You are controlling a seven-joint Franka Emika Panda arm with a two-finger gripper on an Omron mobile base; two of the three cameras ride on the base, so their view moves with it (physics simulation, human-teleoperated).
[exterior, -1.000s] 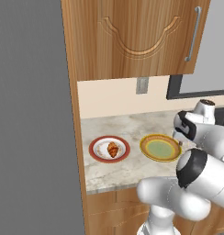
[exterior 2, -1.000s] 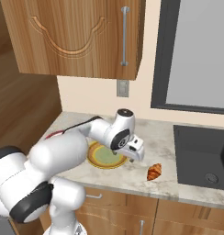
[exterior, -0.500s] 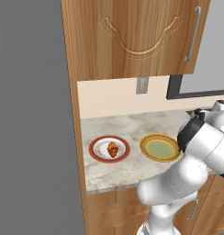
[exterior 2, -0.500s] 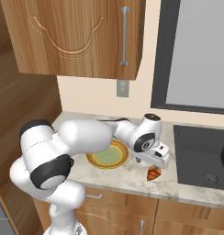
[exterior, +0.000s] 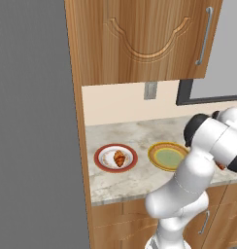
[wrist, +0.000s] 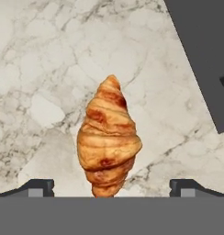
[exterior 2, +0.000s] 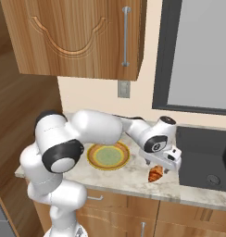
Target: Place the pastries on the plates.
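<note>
Marble counter [exterior: 135, 180] runs under a wooden cabinet [exterior: 140, 39], and you can take the green plate [exterior: 168, 156] as your landmark. From the left base camera you see the red plate [exterior: 115, 158] just left of the green plate, both flat on the counter and not touching. One croissant [exterior: 120, 158] lies on the middle of the red plate. The green plate carries nothing you can see, and the arm's white elbow covers its right edge.

From the right base camera you see the green plate [exterior 2: 108, 156] near the counter's front, with the arm reaching across above it to the right. The gripper [exterior 2: 157, 165] points down right of the green plate, directly over the second croissant [exterior 2: 155, 174], which lies on the bare counter between the green plate and the dark sink [exterior 2: 205, 159]. You cannot tell from this side whether the fingers touch it.

From the hand camera you look straight down on that croissant [wrist: 108, 142], lying on the marble with the sink's corner [wrist: 201, 55] at the upper right. The gripper [wrist: 112, 187] has its fingers wide apart, one tip [wrist: 36, 187] on each side of the croissant's near end, clear of it.
</note>
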